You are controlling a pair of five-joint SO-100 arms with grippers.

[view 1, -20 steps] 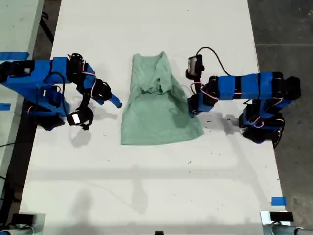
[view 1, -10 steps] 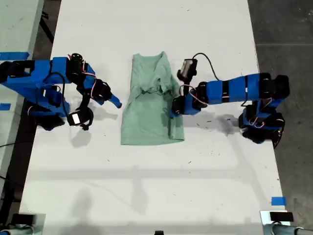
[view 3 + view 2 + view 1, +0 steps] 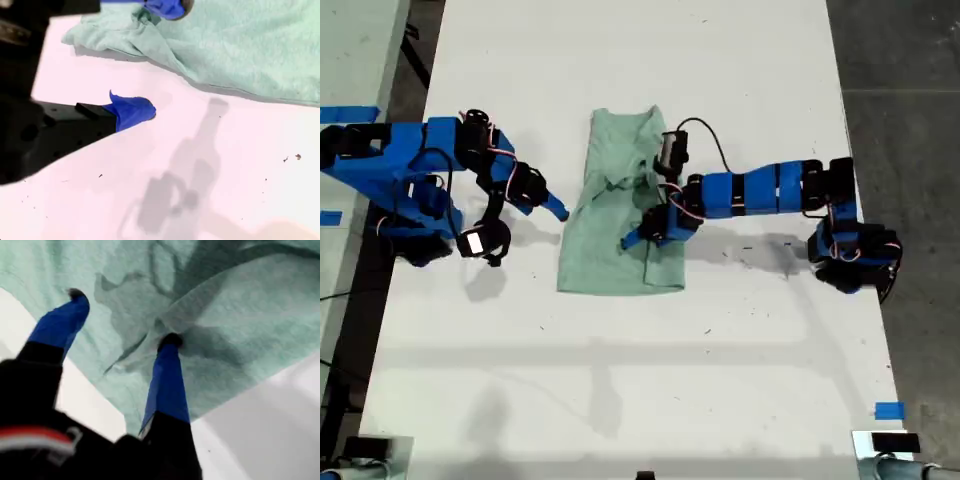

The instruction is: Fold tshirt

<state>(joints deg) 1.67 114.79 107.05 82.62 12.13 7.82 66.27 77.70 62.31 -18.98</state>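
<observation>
Exterior view: my first arm reaches in from the exterior view's right, stretched almost level across the white counter [image 3: 620,380], its forearm lying over the right part of the tshirt [image 3: 610,240]. My first end effector [image 3: 638,236] sits above the middle of the cloth. In the first wrist view its two blue fingers [image 3: 167,375] are spread apart; one fingertip presses into a bunched fold of the tshirt [image 3: 240,315], the other is poised over flat cloth with nothing between them, so the end effector is open and gripping nothing.

My second arm is bent at the exterior view's left, with my second end effector [image 3: 545,205] just beside the tshirt's left edge, clear of it. In the second wrist view its fingers [image 3: 132,111] stand wide open over bare counter [image 3: 225,175], the tshirt [image 3: 240,45] lying near.

The tshirt lies mid-counter toward the far end, its right side folded inward over itself.
</observation>
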